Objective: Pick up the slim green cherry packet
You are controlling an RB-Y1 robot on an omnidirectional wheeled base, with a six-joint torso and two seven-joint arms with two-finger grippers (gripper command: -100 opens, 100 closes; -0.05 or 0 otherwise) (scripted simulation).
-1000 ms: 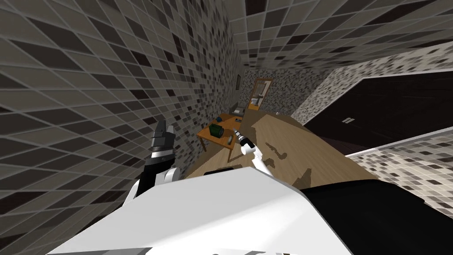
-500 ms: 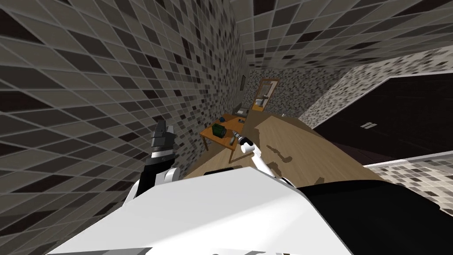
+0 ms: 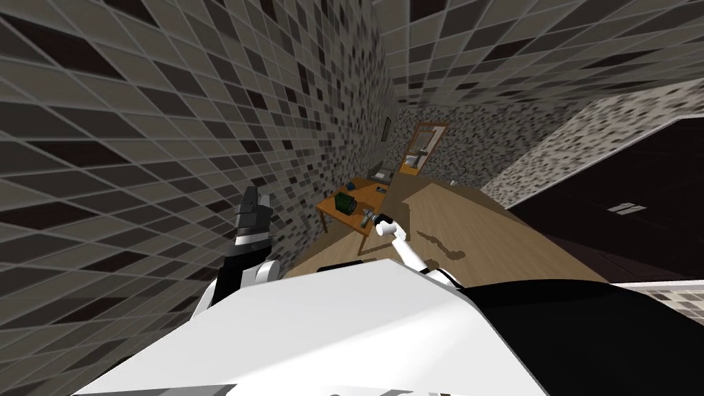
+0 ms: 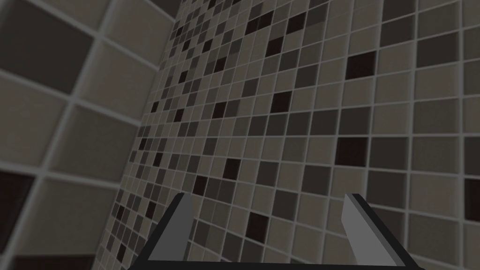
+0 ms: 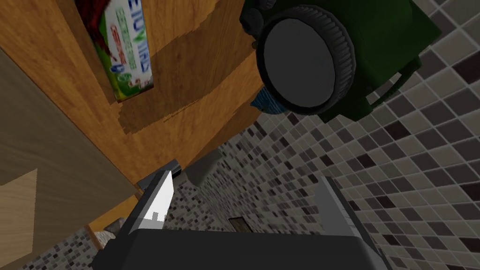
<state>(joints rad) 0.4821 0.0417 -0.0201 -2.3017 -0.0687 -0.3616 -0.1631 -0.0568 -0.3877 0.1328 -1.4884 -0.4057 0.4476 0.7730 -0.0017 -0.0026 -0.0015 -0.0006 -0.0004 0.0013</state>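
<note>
The slim cherry packet (image 5: 125,56), green and white with red fruit printed on it, lies flat on an orange wooden table (image 5: 197,79). My right gripper (image 5: 248,201) is open and hovers over the table's edge, short of the packet, with nothing between its fingers. In the head view that gripper (image 3: 370,219) sits at the near right corner of the small table (image 3: 368,198). My left gripper (image 3: 253,206) is raised beside the tiled wall, and its fingers (image 4: 180,227) stand apart and empty.
A dark green camera-like object (image 5: 375,42) with a black round lens stands on the table beside the packet, with a small blue item (image 5: 267,104) behind it. The tiled wall (image 3: 172,151) runs close along my left. Wooden floor (image 3: 454,220) lies to the right of the table, and dark panels (image 3: 619,213) beyond it.
My whole view has shifted, so I have moved or turned. My right arm now reaches lower towards the table's near corner. The left arm keeps its pose.
</note>
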